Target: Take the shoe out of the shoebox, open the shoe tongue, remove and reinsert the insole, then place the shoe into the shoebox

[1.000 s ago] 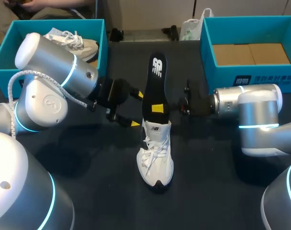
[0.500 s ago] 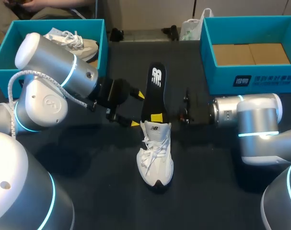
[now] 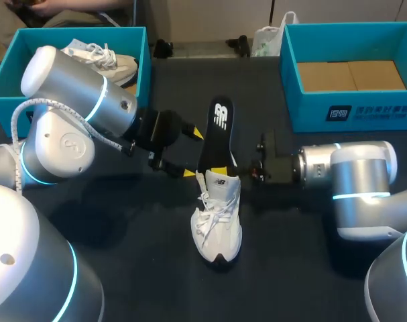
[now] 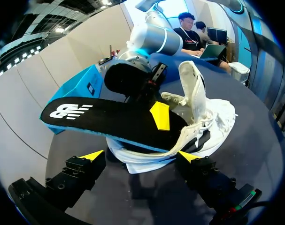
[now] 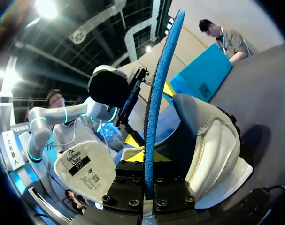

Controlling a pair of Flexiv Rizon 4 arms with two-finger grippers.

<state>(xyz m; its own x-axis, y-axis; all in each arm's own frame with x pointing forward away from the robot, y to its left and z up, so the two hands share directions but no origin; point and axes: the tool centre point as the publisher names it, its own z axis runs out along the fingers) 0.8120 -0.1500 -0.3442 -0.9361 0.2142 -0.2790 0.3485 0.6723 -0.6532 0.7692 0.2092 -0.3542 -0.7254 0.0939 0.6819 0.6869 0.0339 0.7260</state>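
Shoe (image 3: 217, 221): outside shoebox (image 3: 351, 111), tongue (image 3: 220, 182) open.
Insole (image 3: 215, 137): partly inside shoe, pinched by right gripper (image 3: 220, 169).
Left gripper (image 3: 192, 153): spread beside shoe.
Remaining, likely: seat insole, box shoe.

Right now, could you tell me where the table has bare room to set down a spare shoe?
Bare table lies between the shoe and the right arm, and behind the insole, between the left shoebox and the right shoebox. It is crowded at the shoe's heel, where both arms' jaws sit.
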